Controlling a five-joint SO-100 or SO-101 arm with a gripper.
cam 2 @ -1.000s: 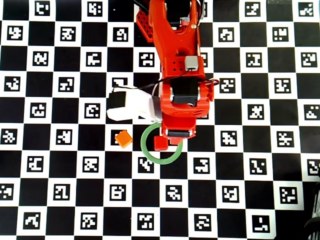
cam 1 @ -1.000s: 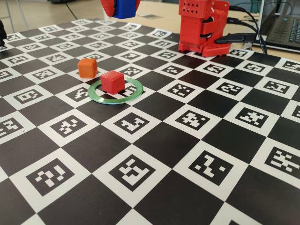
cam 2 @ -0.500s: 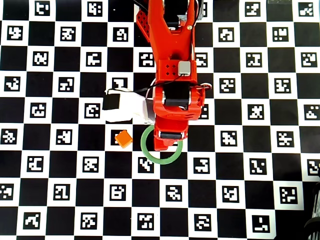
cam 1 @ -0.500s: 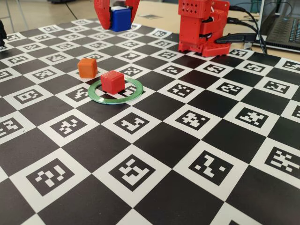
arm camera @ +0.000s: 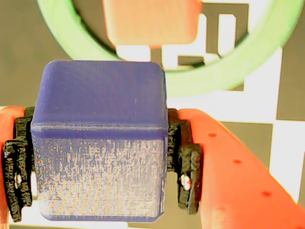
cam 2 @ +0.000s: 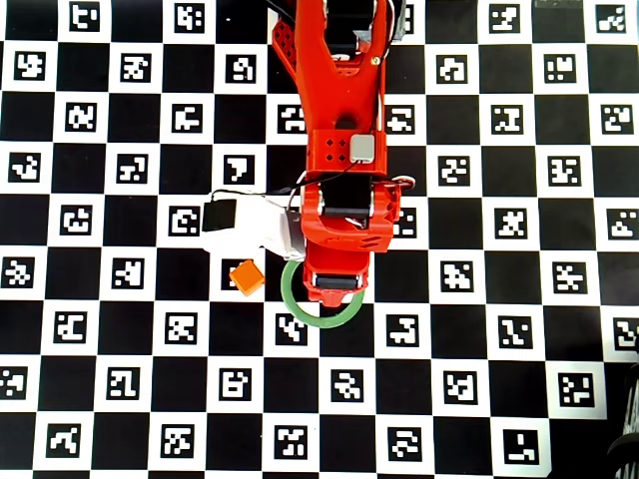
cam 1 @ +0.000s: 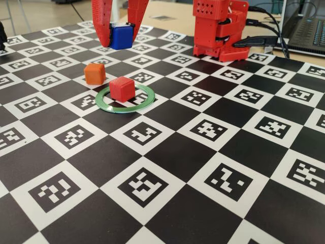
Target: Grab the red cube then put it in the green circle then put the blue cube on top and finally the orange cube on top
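What moved: Lower now than a second ago, the gripper (cam 1: 117, 36) has come down with the blue cube (cam 1: 121, 36) and has slid closer over the ring in the overhead view.
What that means: the stack is about to get its second block, I think. The first block is already in place.
Gripper: it is closed on the blue cube. In the wrist view the black pads (arm camera: 185, 162) press on both sides of the blue cube (arm camera: 100, 143).
Blue cube: held up in the air between the gripper jaws. It is not touching anything else.
Red cube: the red cube (cam 1: 122, 88) sits inside the green circle (cam 1: 106, 106), below the gripper. In the wrist view the red cube (arm camera: 150, 21) shows just past the top edge of the blue one, so the blue cube is not straight over it yet.
Green circle: flat on the tabletop (cam 1: 213, 168), around the red cube. In the overhead view only part of the green circle (cam 2: 321, 319) peeks out from under the arm.
Orange cube: the orange cube (cam 1: 95, 73) waits on the tabletop beside the ring, outside it and not touching it. In the overhead view the orange cube (cam 2: 246, 276) is just left of the gripper.
Next move, my guess: line the blue cube up over the red one, go down softly, then let go. If it is off to one side, it may tip off.
Writing: no words or brand names can be read. The tabletop only has black and white squares with blocky code marks.
Far back: the red arm base (cam 1: 219, 28) stands at the far edge.
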